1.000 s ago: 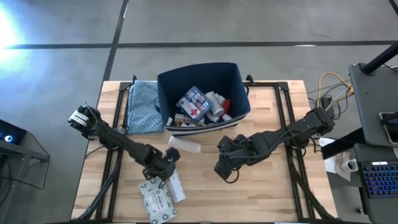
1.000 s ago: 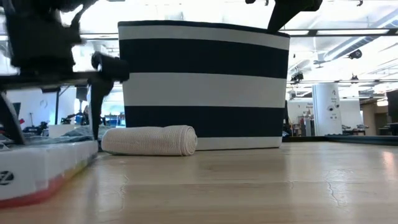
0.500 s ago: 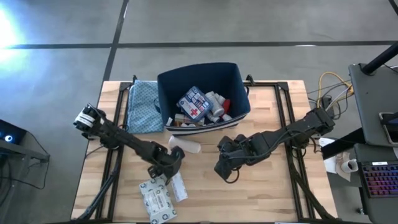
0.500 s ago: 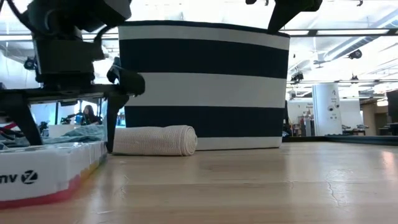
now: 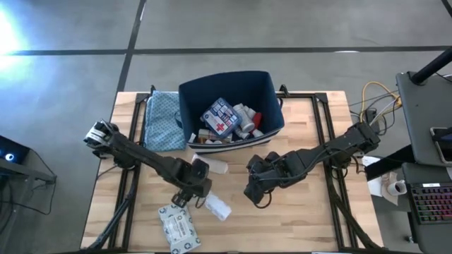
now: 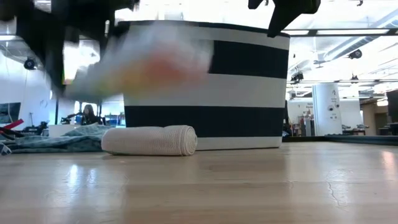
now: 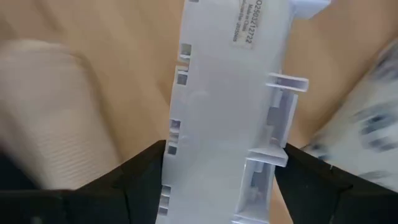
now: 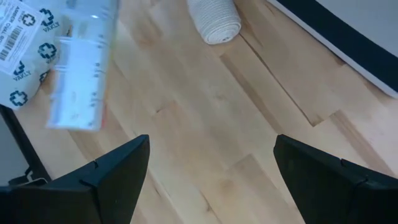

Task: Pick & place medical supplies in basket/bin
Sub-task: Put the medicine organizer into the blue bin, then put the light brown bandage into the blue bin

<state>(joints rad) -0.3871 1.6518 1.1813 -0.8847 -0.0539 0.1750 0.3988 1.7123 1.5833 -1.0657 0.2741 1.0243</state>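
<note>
Left tool (image 5: pixel 200 197) sits mid-desk toward the front edge, fingers (image 7: pixel 134 180) clamped on both long sides of a white plastic pill organizer (image 7: pixel 230 112). Organizer is lifted clear of the desk (image 5: pixel 311 219); in the low view it shows only as a blur in front of the bin.

Right tool (image 5: pixel 253 189) hangs over the desk centre, jaws wide apart, holding nothing.

Navy bin (image 5: pixel 272 88) with white stripe stands at the back-centre edge, holding a first-aid box (image 5: pixel 221 117) and white bottles (image 5: pixel 244 118). Rolled bandage (image 6: pixel 149 140) lies on the desk just in front of the bin. Printed packet (image 5: pixel 179 227) lies flat near the front edge, just beside the left tool. Blue patterned cloth (image 5: pixel 161 120) lies beside the bin toward the left edge.
</note>
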